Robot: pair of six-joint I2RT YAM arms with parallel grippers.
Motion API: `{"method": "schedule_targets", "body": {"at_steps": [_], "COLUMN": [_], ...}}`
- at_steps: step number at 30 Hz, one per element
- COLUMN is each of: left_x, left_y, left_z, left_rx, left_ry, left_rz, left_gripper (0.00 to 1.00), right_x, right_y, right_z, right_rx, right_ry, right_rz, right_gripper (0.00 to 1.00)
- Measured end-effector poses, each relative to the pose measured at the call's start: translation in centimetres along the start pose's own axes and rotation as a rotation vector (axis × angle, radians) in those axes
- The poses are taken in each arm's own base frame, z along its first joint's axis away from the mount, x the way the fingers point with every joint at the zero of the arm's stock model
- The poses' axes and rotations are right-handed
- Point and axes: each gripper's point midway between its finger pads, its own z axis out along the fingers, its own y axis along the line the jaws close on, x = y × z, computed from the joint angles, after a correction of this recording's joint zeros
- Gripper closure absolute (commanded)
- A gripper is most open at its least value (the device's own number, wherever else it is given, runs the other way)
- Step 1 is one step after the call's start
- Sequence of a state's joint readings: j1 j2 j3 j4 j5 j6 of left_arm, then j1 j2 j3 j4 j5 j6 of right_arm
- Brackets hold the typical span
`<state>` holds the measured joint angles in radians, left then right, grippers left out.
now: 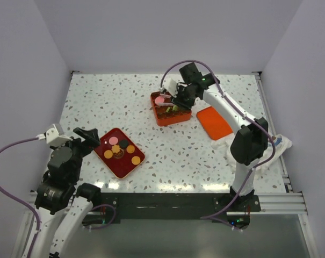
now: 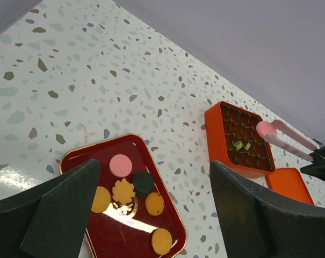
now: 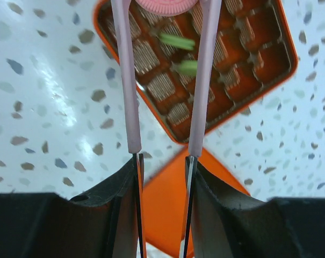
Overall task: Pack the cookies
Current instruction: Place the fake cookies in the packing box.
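Several cookies lie on a dark red tray [image 1: 122,167]: a pink one [image 2: 120,165], a dark brown one [image 2: 143,182], three round orange ones [image 2: 154,203] and a leaf-shaped one [image 2: 123,191]. My left gripper [image 2: 154,172] hangs open and empty above the tray [image 2: 114,231]. My right gripper [image 3: 162,161] is shut on pink tongs [image 3: 127,80]. The tongs pinch a pink cookie [image 3: 170,5] over the far-left part of the orange box [image 1: 171,117]. Two green cookies [image 3: 175,40] stand on edge in the box's slots.
The box's orange lid [image 1: 214,122] lies flat to the right of the box. A white cloth [image 1: 277,148] sits at the table's right edge beside the right arm. Walls close the table at the back and both sides.
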<state>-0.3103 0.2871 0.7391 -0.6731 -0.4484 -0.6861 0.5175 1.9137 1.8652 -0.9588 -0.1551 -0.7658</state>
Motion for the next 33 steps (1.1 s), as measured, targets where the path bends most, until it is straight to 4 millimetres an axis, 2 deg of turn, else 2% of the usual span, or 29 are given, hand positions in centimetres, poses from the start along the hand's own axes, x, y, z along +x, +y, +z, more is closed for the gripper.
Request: {"method": "schedule_targets", "body": {"at_steps": [3, 5, 9, 18, 33], "left_x": [0.5, 0.7, 0.9, 1.0, 1.0], "left_y": [-0.3, -0.5, -0.9, -1.1, -1.1], "left_z": [0.5, 0.7, 1.0, 1.0, 1.0], "left_rx": [0.012, 0.018, 0.034, 0.043, 0.044], "left_ry": [0.012, 0.020, 0.025, 0.029, 0.028], "left_rz": [0.002, 0.004, 0.002, 0.000, -0.001], "left_gripper": [0.12, 0.12, 0.12, 0.12, 0.12], "right_x": [3.9, 5.6, 7.1, 8.2, 8.4], "right_y": [-2.4, -3.7, -5.9, -5.6, -4.7], "right_z": [-0.8, -1.0, -0.2, 3.2, 4.2], "right_rx": [0.024, 0.030, 0.046, -0.026, -0.068], "right_ry": [0.079, 0.120, 0.165, 0.237, 0.256], "right_rz": [0.055, 0.082, 0.104, 0.118, 0.216], "right_gripper": [0.96, 0.96, 0.95, 0.94, 0.92]}}
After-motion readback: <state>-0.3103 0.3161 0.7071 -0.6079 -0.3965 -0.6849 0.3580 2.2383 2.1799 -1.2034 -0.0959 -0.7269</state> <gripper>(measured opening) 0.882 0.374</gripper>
